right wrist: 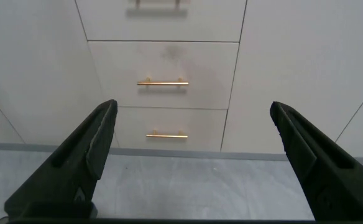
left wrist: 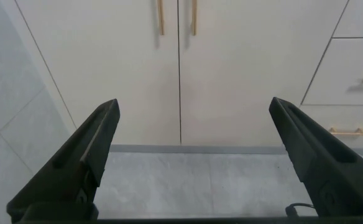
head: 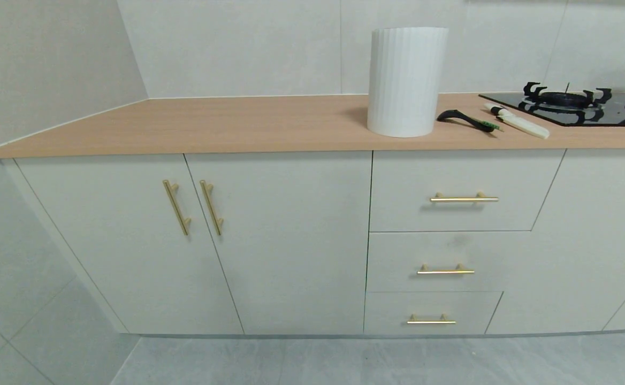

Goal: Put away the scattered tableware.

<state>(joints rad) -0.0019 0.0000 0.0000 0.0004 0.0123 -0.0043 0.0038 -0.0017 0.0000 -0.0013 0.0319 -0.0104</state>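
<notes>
Wood-toned laminate formed the table (head: 237, 125), which carried every item of the task.

**Claw state**
- The left claw (left wrist: 192, 106) was spread wide and held nothing. It hung low, facing the doors (left wrist: 138, 74), with the floor (left wrist: 188, 180) just below.
- The right claw (right wrist: 192, 106) was likewise spread wide and empty. It faced the lower drawers (right wrist: 163, 62).
- Judgement: both claws were parked low and ready, and no grasp had begun.

**Tableware**
- A black tool (head: 465, 118) and a white tool (head: 521, 125) lay flat on the table, well above both claws and nearer the right claw's side than the left's.
- The two lay near each other. Whether they touched could not be told.
- Their exact kind could not be told.

**Reason for placement (judgement)**
- The tools lay loose between the holder (head: 406, 80) and the hob (head: 569, 107), as items set down beside a cooking area would.
- The holder, a white ribbed cylinder, stood upright just beside the black tool. If open at the top, as it seemed, it could receive the tools on end.
- The right claw was the better placed to lift either tool, and it would have to rise to table height first.

**Markings**
- No brand, label or writing was legible on the holder, tools, doors or drawers.
</notes>
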